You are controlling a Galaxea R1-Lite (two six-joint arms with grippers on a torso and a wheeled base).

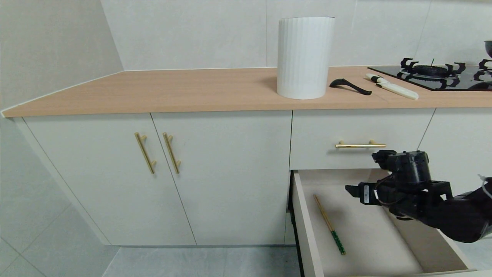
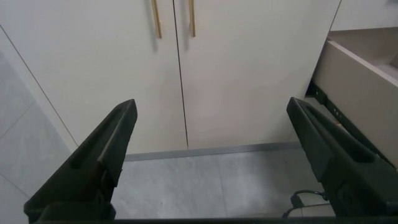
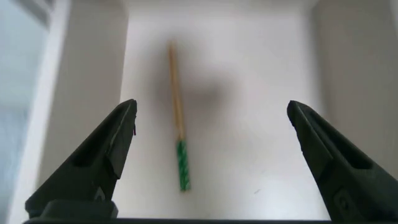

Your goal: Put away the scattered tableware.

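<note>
Currently the right gripper [image 1: 361, 172] is hovering over the open drawer [image 1: 303, 219] at the lower right of the head view, its jaws standing wide apart and gripping nothing. The left gripper [image 2: 211, 162] is likewise spread wide and carrying nothing, and it is facing the cabinet doors [image 2: 249, 74] and the floor.

The chopsticks [image 1: 329, 224] are lying flat on the drawer floor, left of centre and near the left wall without touching it. Their long axis is running from upper left to lower right in the head view. The bare wooden ends are pointing toward the back of the drawer, and the green patterned ends toward its open front.

Judging from this layout, the chopsticks are stowed and the arm is clearing the drawer for the next item. A black spoon [image 1: 349, 85] and a white knife [image 1: 392, 86] are waiting on the countertop [image 1: 192, 90], right of the ribbed white canister [image 1: 304, 57].

- Raise the gripper straight up before swinging, so the fingers are clearing the drawer walls and the drawer front above.
- Keep the jaws wide during the transfer.
- Approach the spoon across its handle, which is angling to the lower right, away from the bowl.
</note>
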